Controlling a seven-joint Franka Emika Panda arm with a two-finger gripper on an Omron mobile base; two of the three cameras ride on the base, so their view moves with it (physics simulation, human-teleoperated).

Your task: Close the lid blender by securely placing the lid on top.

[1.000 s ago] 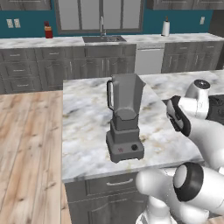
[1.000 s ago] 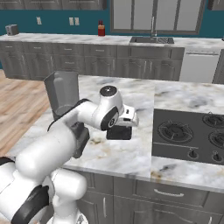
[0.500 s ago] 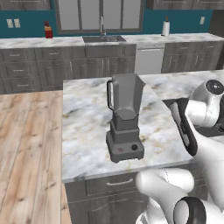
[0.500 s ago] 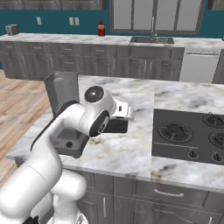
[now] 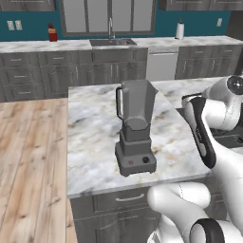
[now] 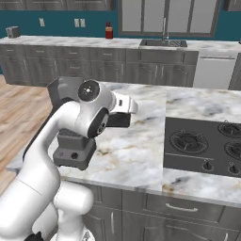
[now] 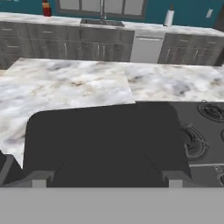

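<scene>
1. The blender (image 5: 135, 128) stands upright on the marble island counter (image 5: 92, 137), its jar mouth uncovered, its side handle toward the left of the left base view and its red button and black knob on the front of the base.
2. In the right base view the blender (image 6: 70, 151) is largely hidden behind the white arm; only its base and the top corner of the jar show.
3. The lid (image 7: 105, 140), a flat black slab, lies across the gripper (image 7: 107, 178) in the hand view, between the two finger tips (image 7: 39, 179), which press against its near edge on either side; the tool is clamped on the lid.
4. In the right base view the lid (image 6: 120, 119) is held in the air above the counter, to the right of the blender and about level with the lower part of the jar.
5. In the left base view the lid (image 5: 199, 130) appears edge-on as a dark strip at the hand, well to the right of the jar.
6. The stove (image 6: 207, 146) with its black burners sits in the counter to the right of the lid.
7. A sink (image 5: 111, 42) and a red bottle (image 5: 51, 33) stand on the rear counter.
</scene>
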